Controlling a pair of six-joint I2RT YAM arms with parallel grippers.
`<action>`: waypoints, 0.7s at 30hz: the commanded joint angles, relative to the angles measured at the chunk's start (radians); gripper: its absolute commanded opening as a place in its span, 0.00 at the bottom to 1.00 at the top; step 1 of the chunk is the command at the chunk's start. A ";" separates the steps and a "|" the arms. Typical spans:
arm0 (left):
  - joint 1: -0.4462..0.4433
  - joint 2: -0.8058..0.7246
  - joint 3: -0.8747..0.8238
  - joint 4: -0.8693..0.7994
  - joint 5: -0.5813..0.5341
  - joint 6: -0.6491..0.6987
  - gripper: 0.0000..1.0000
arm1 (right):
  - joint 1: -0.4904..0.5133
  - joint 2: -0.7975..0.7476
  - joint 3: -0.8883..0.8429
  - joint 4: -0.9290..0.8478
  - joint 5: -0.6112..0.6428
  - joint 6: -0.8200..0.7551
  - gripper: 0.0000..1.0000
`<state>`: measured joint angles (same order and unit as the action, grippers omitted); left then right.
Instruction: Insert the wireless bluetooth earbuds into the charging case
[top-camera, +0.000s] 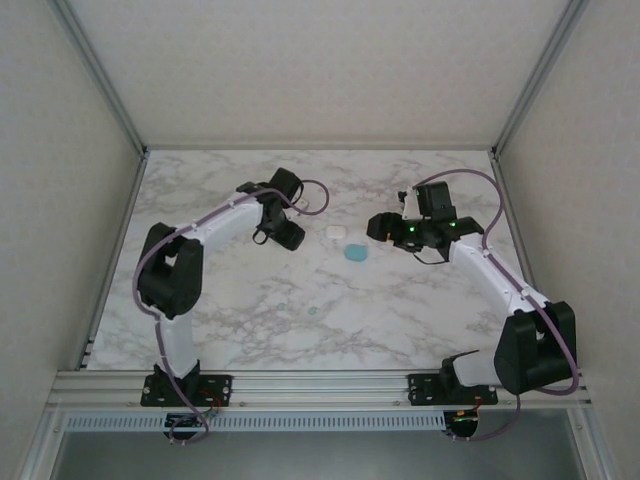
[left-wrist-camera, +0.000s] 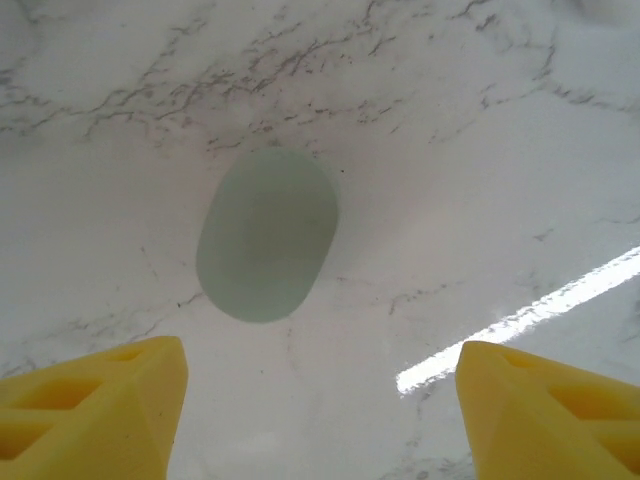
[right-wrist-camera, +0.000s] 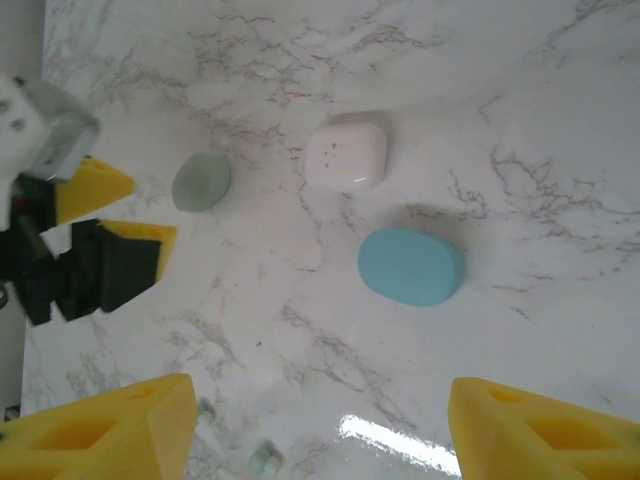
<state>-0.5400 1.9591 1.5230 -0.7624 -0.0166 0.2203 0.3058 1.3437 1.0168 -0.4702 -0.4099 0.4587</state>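
We see the earbuds (top-camera: 313, 311) as tiny specks lying loose on the marble table (top-camera: 430, 310), about midway across it and closer to the near edge than the cases are, well apart from both grippers. Our left gripper (top-camera: 287, 236) sits left of the table's middle. Its yellow fingers (left-wrist-camera: 100, 410) are spread wide with nothing between them. The mint green case (left-wrist-camera: 267, 235), closed, lies flat on the table ahead of the fingertips, a little toward the left-hand one in the wrist view and clear of both. Our right gripper (top-camera: 384, 228) sits right of the middle, its fingers (right-wrist-camera: 540, 430) likewise spread and holding nothing. From the right wrist, the white case (right-wrist-camera: 346, 155) and the teal case (right-wrist-camera: 411, 266) lie near each other but apart, both closed, beyond the fingertips. The mint green case lies further toward the left gripper, just off one of its fingertips. Two of the earbuds show at the bottom of that view, within the spread of the right fingers and close to the one on the picture's left; we cannot tell whether it touches them.
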 joint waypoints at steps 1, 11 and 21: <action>0.031 0.064 0.062 -0.129 0.039 0.120 0.69 | 0.004 -0.026 -0.009 -0.054 0.025 -0.012 0.69; 0.083 0.142 0.103 -0.106 0.100 0.157 0.66 | 0.004 -0.032 -0.028 -0.055 0.015 0.014 0.70; 0.092 0.220 0.167 -0.144 0.144 0.195 0.57 | 0.004 -0.012 -0.014 -0.055 0.014 0.025 0.70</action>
<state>-0.4561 2.1574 1.6485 -0.8593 0.0826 0.3878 0.3058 1.3331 1.0058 -0.5137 -0.4072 0.4679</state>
